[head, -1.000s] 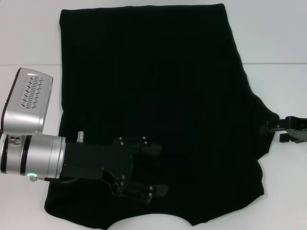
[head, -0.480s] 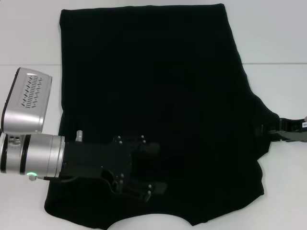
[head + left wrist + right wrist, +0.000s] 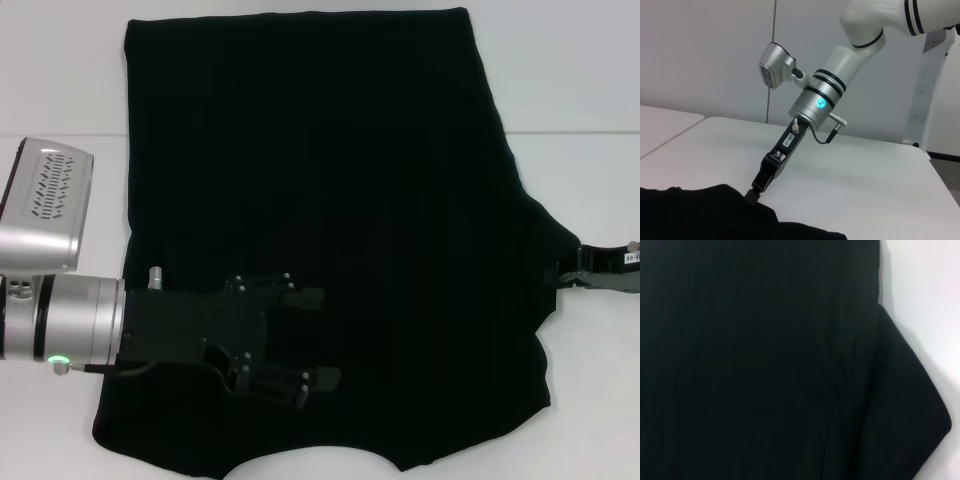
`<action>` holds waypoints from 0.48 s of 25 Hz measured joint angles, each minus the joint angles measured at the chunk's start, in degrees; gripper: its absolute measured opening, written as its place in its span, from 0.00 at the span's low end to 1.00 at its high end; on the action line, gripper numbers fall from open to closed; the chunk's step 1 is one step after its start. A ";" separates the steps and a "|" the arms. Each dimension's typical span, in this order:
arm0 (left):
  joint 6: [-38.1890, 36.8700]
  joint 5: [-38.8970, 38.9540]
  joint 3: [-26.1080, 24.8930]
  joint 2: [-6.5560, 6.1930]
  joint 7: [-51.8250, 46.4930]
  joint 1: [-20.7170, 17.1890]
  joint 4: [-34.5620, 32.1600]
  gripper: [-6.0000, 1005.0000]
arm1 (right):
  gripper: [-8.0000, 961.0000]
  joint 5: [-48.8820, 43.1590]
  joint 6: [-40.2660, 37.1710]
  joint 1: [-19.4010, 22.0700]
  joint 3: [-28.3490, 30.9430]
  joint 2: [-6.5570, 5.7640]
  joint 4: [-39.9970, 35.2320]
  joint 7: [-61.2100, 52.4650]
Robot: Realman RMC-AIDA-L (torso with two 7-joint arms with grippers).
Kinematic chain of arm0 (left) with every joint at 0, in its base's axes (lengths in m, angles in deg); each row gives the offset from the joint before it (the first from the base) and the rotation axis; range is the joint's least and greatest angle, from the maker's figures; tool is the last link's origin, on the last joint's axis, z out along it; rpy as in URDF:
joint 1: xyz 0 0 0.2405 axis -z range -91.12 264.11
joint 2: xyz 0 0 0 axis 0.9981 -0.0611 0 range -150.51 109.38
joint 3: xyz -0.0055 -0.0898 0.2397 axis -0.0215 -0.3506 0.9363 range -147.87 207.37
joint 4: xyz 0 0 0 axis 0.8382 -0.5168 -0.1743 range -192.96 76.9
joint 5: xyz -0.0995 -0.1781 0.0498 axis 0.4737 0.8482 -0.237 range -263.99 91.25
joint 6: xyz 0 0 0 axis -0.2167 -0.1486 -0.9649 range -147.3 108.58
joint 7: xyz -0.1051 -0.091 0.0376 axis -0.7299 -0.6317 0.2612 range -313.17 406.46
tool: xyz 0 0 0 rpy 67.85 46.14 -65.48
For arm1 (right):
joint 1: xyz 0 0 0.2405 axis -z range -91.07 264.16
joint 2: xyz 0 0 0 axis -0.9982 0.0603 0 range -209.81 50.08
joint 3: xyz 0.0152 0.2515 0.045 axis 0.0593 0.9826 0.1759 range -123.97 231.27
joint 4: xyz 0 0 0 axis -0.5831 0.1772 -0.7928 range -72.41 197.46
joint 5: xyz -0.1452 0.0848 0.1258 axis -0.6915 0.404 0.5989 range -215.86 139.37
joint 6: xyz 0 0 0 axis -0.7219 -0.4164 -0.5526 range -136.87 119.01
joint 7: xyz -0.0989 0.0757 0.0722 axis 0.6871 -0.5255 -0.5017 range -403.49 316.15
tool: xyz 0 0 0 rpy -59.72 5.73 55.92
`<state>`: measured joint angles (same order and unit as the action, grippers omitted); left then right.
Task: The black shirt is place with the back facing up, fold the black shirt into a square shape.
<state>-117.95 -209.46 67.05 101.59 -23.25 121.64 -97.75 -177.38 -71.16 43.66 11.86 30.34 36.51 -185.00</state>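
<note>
Sleeve fold in hand, right side next.

At far left, reaching in high and level over the black shirt (image 3: 330, 200): left gripper (image 3: 305, 340), fingers spread apart over the cloth near the collar end, nothing clearly pinched. Spread flat across the white table (image 3: 580, 80), filling most of the middle, left sleeve seemingly tucked in already, right sleeve sticking out as a point. At far right, angled steeply down from a raised elbow: right gripper (image 3: 756, 192), tip meeting the sleeve's outer corner; closed on fabric or merely touching, impossible to tell. Probably needed next: firm pinch of that corner, lift, carry across toward the middle.
</note>
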 joint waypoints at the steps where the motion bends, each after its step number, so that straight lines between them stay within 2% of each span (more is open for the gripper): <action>1: -0.02 0.00 -0.14 -0.02 0.00 -0.02 0.00 0.94 | 0.27 0.00 0.12 -0.01 -0.17 0.00 0.03 0.00; 7: -0.05 0.01 -0.29 -0.08 -0.03 -0.15 0.00 0.94 | 0.04 0.00 0.69 -0.08 -0.91 0.02 0.08 0.07; 12: -0.03 0.42 -0.62 0.01 -0.10 -0.42 0.00 0.94 | 0.03 0.32 0.96 0.97 -0.38 0.11 -0.85 1.11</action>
<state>-117.98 -209.04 66.43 101.60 -23.35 121.23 -97.75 -177.06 -70.20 44.63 11.47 30.45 35.66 -183.89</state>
